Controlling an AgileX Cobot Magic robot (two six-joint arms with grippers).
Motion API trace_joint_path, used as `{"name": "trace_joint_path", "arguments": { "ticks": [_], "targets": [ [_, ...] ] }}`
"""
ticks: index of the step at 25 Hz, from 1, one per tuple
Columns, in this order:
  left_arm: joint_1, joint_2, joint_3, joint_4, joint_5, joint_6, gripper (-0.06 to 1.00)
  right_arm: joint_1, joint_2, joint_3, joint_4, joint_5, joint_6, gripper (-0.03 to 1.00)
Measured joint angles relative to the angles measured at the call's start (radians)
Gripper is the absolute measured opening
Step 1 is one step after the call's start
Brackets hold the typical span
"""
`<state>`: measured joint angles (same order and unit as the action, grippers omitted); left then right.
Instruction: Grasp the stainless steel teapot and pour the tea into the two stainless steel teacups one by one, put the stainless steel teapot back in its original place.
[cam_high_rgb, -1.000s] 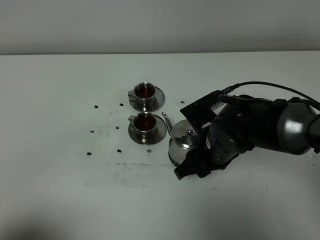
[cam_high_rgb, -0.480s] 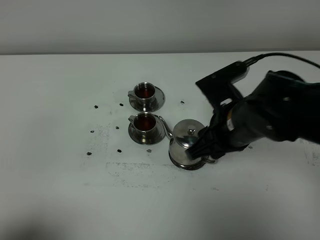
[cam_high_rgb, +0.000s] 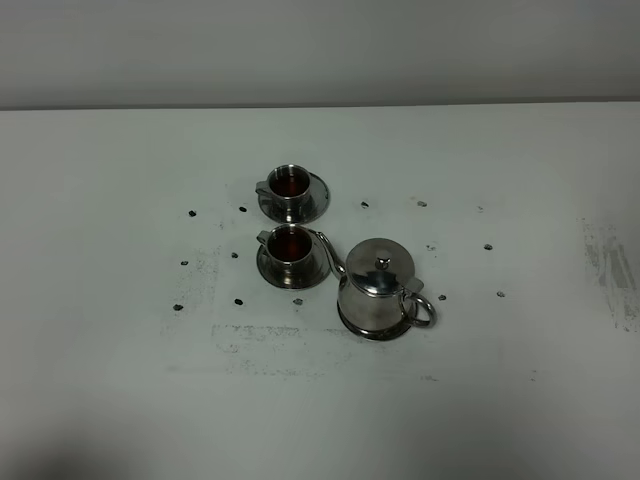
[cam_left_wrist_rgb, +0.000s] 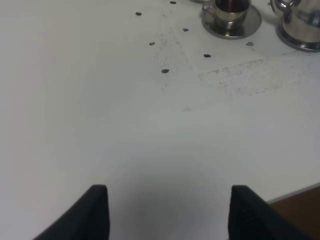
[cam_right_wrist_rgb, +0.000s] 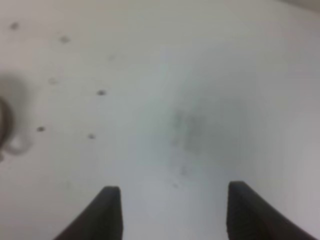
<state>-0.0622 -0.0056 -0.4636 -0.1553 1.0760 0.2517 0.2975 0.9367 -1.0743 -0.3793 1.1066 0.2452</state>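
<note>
White table (cam_high_rgb: 120, 400) — teapot (cam_high_rgb: 378, 290) clear of both jaws

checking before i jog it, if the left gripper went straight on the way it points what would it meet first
Mostly bare table; the left gripper is open and empty. Farther on, the nearer teacup sits right of that line, so probably nothing, though depth is unclear.

Right wrist view blurred throughout. Left wrist view: shiny squat steel teapot (cam_left_wrist_rgb: 301, 27) cut by frame edge, small steel cup on flared saucer (cam_left_wrist_rgb: 231, 15) cropped. Round steel base flares out at bottom of teapot.
</note>
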Motion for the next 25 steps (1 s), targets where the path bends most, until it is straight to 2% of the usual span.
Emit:
{"name": "trace_joint_path", "arguments": {
  "ticks": [5, 13, 25],
  "targets": [
    [0.0, 0.0, 0.0, 0.0, 0.0, 0.0, 0.52, -0.038, -0.274, 0.144, -0.001, 0.073, -0.007, 0.48],
    [0.0, 0.0, 0.0, 0.0, -0.001, 0.0, 0.52, -0.043, -0.616, 0.399, 0.076, 0.087, -0.009, 0.48],
    [0.0, 0.0, 0.0, 0.0, -0.001, 0.0, 0.52, -0.043, -0.808, 0.522, 0.163, 0.089, -0.027, 0.48]
  ]
}}
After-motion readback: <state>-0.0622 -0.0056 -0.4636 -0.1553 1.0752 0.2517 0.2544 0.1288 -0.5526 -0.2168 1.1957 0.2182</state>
